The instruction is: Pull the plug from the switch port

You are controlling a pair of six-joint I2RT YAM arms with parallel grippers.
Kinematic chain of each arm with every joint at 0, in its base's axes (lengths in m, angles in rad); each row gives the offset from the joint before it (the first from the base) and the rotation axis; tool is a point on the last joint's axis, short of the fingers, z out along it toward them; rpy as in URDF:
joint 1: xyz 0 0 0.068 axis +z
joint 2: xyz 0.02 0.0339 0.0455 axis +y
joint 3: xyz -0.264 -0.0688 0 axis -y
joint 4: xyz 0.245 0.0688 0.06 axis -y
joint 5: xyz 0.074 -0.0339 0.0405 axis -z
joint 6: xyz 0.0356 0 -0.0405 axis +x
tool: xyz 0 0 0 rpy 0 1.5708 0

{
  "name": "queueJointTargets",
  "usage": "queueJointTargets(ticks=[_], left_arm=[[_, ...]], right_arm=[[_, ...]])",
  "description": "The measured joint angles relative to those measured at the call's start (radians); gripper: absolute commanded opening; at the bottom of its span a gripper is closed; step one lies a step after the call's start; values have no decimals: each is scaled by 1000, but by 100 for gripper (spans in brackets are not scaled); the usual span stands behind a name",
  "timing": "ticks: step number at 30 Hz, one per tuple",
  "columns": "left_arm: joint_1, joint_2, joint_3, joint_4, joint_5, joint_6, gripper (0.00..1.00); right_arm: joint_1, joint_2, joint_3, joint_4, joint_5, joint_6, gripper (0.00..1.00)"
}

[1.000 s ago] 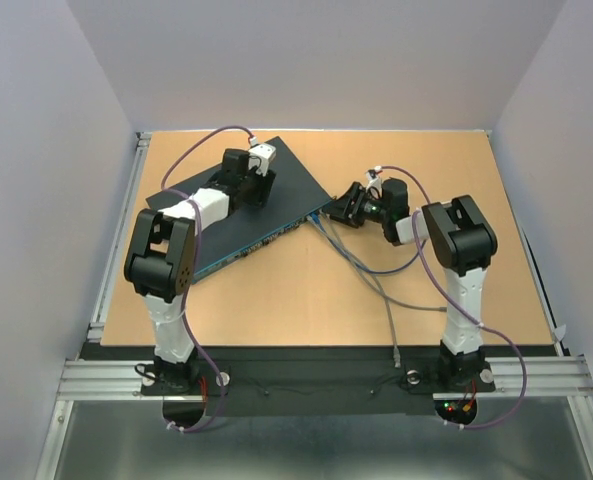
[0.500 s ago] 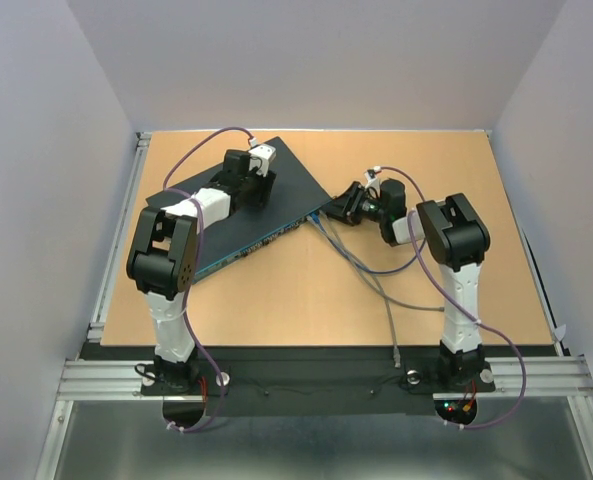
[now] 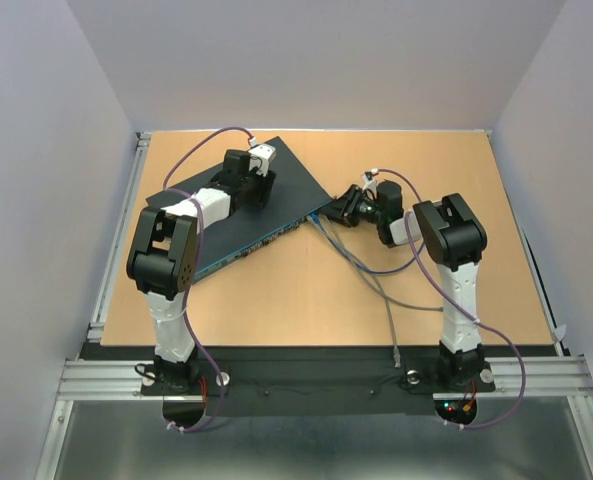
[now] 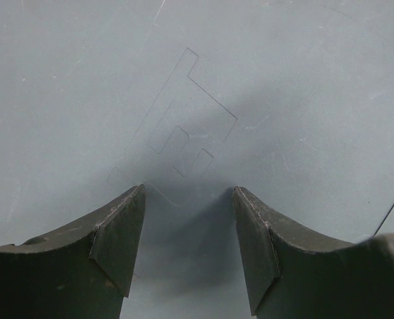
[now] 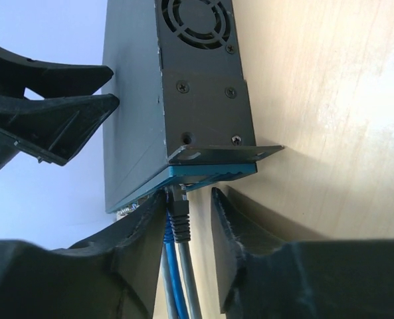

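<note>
The switch is a flat dark box lying at an angle on the table's back left. My left gripper is open, its fingers resting on or just above the switch's top. In the right wrist view the switch's fan end and bluish port edge show. A dark grey plug sits in a port at the corner, beside a blue cable. My right gripper is open with the plug between its fingers; in the top view it is at the switch's right corner.
Grey cables trail from the switch corner across the wooden table to its near edge, where a loose end lies. The left gripper's black fingers show above the switch in the right wrist view.
My right arm has shifted slightly left and toward the switch corner. The left arm and the switch have not moved.
</note>
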Motion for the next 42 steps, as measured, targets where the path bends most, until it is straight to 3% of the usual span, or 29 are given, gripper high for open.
queueJointTargets(ticks=[8, 11, 12, 23, 33, 42], left_arm=[[0, 0, 0, 1, 0, -1, 66], [0, 0, 0, 1, -2, -1, 66], [0, 0, 0, 2, -3, -2, 66], [0, 0, -1, 2, -23, -15, 66], [-1, -2, -1, 2, -30, -15, 66], [-2, -18, -1, -4, -19, -8, 66]], right_arm=[[0, 1, 0, 7, 4, 22, 25], [0, 1, 0, 14, 5, 32, 10], [0, 1, -1, 14, 5, 38, 0], [2, -40, -60, 7, 38, 47, 0], [2, -97, -108, -139, 24, -60, 0], [-35, -310, -143, -379, 159, -247, 1]])
